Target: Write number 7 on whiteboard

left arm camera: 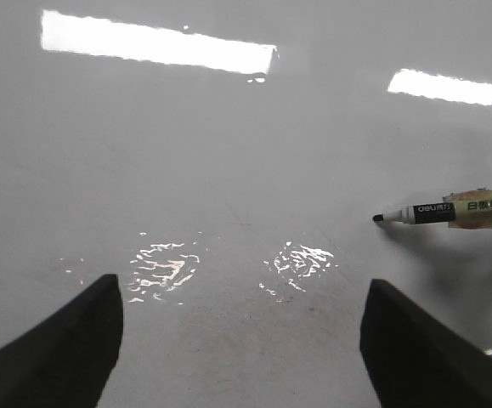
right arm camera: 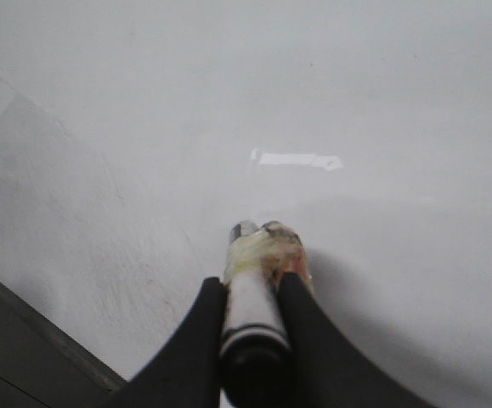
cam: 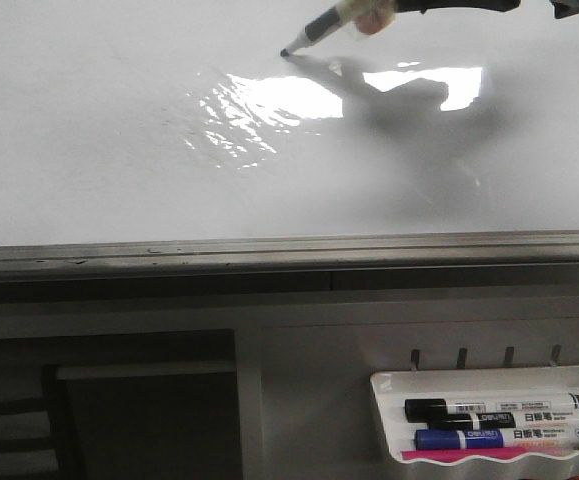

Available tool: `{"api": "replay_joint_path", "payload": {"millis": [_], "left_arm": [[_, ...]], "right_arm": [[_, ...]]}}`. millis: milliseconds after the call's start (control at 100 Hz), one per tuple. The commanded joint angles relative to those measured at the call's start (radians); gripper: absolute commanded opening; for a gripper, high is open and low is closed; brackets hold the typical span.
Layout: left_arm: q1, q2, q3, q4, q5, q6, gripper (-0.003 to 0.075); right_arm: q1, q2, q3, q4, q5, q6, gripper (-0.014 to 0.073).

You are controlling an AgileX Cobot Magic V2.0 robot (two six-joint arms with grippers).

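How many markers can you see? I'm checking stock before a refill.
4, perhaps more hidden: one in the right gripper, tip at the whiteboard; three lying in the tray at front right: two black-capped, one blue-capped.

Below the board: a grey ledge (cam: 289, 250), then a pale panel with 5 small hooks (cam: 461, 355) above a white tray (cam: 384, 420) holding 3 markers (cam: 499, 410). Lower left: a dark recessed block (cam: 139, 420). Bright glare from overhead strip lights.
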Motion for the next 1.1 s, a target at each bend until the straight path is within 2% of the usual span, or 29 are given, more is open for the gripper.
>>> {"api": "replay_joint_path", "payload": {"millis": [0, 240, 450, 650, 890, 1030, 1090], "left_arm": [[0.002, -0.006, -0.028, -0.002, -0.06, -0.005, 0.0531], [0.002, -0.006, -0.028, -0.002, -0.06, -0.005, 0.0531], [0.002, -0.006, -0.028, -0.002, -0.06, -0.005, 0.0531], [0.002, -0.006, -0.028, -0.002, -0.06, -0.005, 0.0531], [0.002, -0.006, -0.028, -0.002, -0.06, -0.005, 0.0531], [0.001, -0.006, -0.029, -0.002, -0.055, -0.005, 0.0531], [-0.006, -0.006, -0.031, -0.002, -0.051, -0.005, 0.0531]], "right_arm": [[-0.002, -0.022, -0.032, 0.048, -0.059, -0.017, -0.0058], [-0.004, -0.096, 0.018, 0.021, -0.222, -0.017, -0.0048], [-0.042, -0.115, 0.038, 0.007, -0.23, -0.014, -0.0048], [-0.044, -0.115, 0.053, 0.007, -0.125, -0.002, -0.0048], [-0.007, -0.115, 0.19, -0.03, -0.047, 0.03, -0.0048], [-0.007, -0.133, 0.213, -0.059, 0.152, 0.038, -0.0048], [-0.007, -0.154, 0.213, -0.098, 0.193, 0.102, -0.0048]]}}
